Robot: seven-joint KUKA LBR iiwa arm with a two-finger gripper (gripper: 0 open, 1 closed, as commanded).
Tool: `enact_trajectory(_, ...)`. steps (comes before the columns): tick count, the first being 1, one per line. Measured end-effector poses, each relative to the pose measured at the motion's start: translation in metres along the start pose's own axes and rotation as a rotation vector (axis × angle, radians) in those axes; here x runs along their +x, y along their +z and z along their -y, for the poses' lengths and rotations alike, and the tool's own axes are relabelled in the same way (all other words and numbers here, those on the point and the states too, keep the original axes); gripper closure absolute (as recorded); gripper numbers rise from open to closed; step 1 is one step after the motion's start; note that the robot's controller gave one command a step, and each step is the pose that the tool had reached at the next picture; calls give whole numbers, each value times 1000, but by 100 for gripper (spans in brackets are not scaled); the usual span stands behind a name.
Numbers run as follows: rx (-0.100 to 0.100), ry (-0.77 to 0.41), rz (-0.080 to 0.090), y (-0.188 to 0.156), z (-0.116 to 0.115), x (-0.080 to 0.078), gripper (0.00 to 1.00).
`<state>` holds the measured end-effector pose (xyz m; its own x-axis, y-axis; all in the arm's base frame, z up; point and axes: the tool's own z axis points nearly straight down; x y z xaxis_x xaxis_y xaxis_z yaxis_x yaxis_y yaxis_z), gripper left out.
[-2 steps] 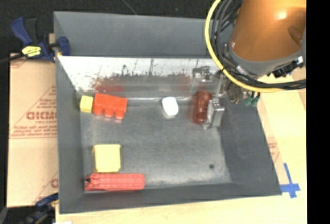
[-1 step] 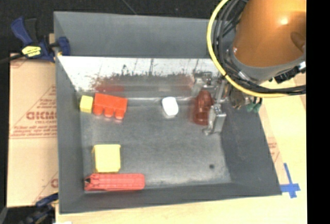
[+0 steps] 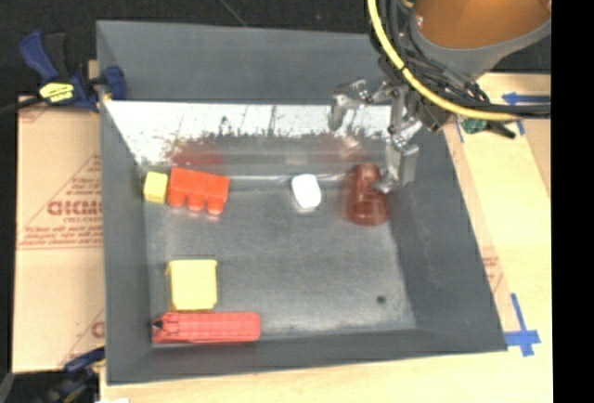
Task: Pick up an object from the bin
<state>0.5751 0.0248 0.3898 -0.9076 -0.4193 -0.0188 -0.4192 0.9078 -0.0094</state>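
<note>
My gripper [image 3: 374, 136] hangs over the bin's back right part, near the back wall. Its two fingers stand apart, so it is open with nothing between them. One fingertip [image 3: 401, 167] is low, just right of a translucent red cup-like piece [image 3: 366, 199] that lies on the bin floor right below the gripper. A small white rounded piece [image 3: 305, 192] lies a little to the left of the red one, apart from it.
An orange brick [image 3: 197, 189] with a small yellow cube [image 3: 155, 186] beside it lies at the left. A yellow block [image 3: 193, 284] and a long red toothed bar [image 3: 208, 328] lie at the front left. The arm's orange cover and cables hang over the back right corner.
</note>
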Motion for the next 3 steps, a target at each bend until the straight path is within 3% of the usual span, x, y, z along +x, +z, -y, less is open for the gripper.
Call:
enact_trajectory(1, -2, 308, -8, 55, -26, 39, 0)
enact_trajectory(2, 11, 63, 26, -19, 10, -10, 0)
enact_trajectory(3, -2, 284, -13, -83, -4, 42, 0)
